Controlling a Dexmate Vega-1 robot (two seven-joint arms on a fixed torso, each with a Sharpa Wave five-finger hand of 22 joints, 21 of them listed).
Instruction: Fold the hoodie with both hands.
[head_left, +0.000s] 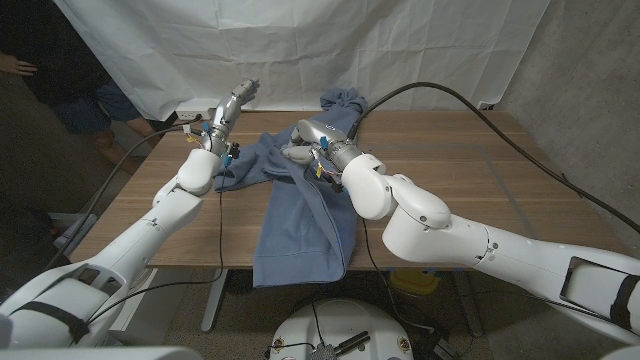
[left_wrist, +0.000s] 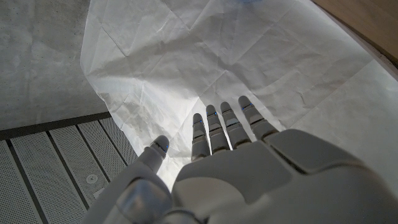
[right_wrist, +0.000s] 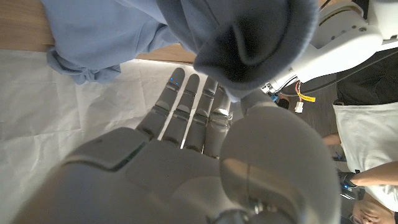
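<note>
A blue hoodie (head_left: 300, 205) lies across the wooden table (head_left: 450, 190). Its hem hangs over the front edge and its hood (head_left: 341, 100) is bunched at the far edge. My right hand (head_left: 308, 140) is over the hoodie's chest. In the right wrist view a sleeve cuff (right_wrist: 255, 43) stands open against the fingers (right_wrist: 186, 112), and the thumb appears to pinch it. My left hand (head_left: 236, 100) is raised above the table's far left corner, off the cloth, fingers straight toward the white sheet. In the left wrist view the left hand (left_wrist: 236, 162) holds nothing.
A white sheet (head_left: 300, 50) hangs behind the table. A thick black cable (head_left: 470, 105) crosses the table's right side. A person (head_left: 45, 90) stands at the back left. Bare wood lies to the right of the hoodie.
</note>
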